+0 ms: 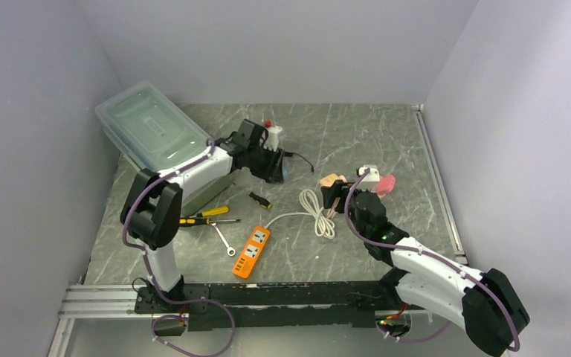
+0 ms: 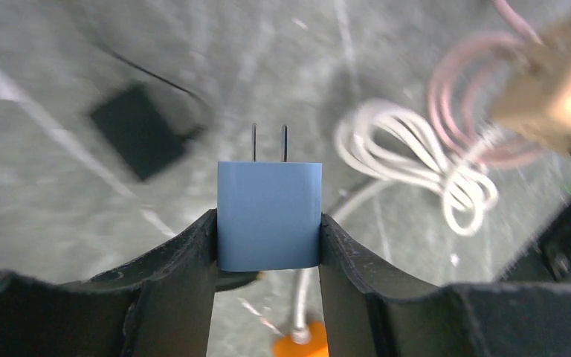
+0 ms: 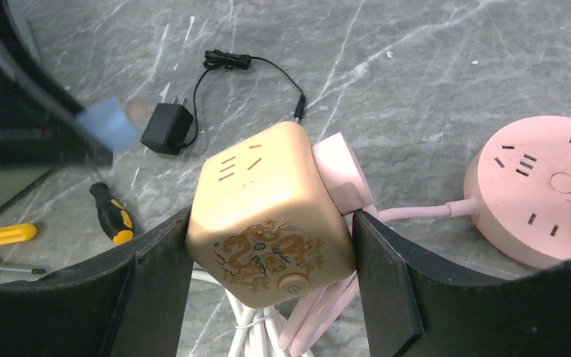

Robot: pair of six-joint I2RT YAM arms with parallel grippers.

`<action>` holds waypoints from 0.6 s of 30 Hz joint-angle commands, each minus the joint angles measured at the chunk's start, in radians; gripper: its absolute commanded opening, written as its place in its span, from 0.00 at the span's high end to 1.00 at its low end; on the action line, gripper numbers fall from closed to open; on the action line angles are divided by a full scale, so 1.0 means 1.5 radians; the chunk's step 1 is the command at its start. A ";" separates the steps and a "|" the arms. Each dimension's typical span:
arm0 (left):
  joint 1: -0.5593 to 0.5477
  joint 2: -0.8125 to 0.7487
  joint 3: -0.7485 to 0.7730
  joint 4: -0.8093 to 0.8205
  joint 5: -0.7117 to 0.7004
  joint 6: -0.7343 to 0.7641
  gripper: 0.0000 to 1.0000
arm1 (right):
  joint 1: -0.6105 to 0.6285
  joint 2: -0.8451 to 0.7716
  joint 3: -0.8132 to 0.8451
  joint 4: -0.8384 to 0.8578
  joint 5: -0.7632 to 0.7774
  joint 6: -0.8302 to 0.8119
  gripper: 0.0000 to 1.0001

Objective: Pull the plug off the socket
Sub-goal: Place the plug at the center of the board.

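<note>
left gripper clamps the blue plug, prongs bare, so the pull looks done | right gripper hugs the cube socket, bracing it | socket sits at the plug's 3 o'clock, well apart

Blue plug a blur; pink round socket partly beyond right edge

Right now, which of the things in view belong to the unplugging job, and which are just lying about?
Job: blue plug, prongs bare, in the left hand; yellow cube socket in the right hand.
Lying about: orange power strip, black adapter, stubby screwdriver, wrench, clear bin.
</note>
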 commanded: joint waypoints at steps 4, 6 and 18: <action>0.029 0.033 0.118 -0.023 -0.215 0.026 1.00 | -0.002 -0.036 -0.001 0.123 -0.026 -0.019 1.00; 0.042 0.053 0.128 -0.026 -0.228 0.028 1.00 | -0.002 -0.037 0.000 0.121 -0.027 -0.018 1.00; 0.053 0.119 0.154 -0.061 -0.259 0.037 1.00 | -0.001 -0.024 0.004 0.122 -0.032 -0.021 1.00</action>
